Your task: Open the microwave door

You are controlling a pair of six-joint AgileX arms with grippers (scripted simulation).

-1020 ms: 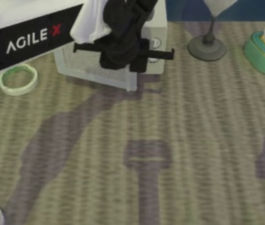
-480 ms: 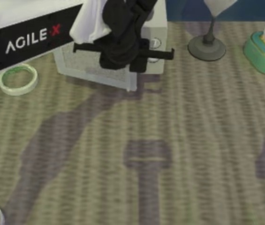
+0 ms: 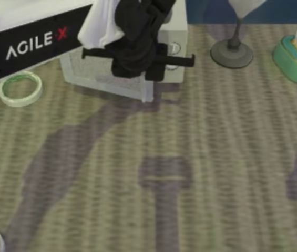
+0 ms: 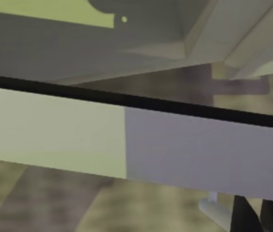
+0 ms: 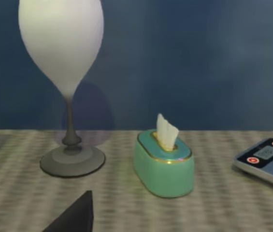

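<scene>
Door (image 3: 111, 84) runs left-right directly beneath our left gripper (image 3: 137, 55), the nearer arm; whether its fingers are apart, we cannot tell.

rendered tabletop, woven mat (image 3: 216, 157), lamp (image 5: 64, 72), tissue box (image 5: 164, 164), scale (image 5: 266, 159)

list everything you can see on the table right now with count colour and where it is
microwave: one, pale grey-white, far edge, left of centre
door: one, pale grey, microwave front, under the left arm
lamp: one, grey base, white shade, far edge, right of microwave
tissue box: one, green, far right
scale: one, grey, right wrist view only, beside tissue box
tape rolls: two, pale green, left side
left hand: one, black, at the microwave front
right hand: not in top view
</scene>
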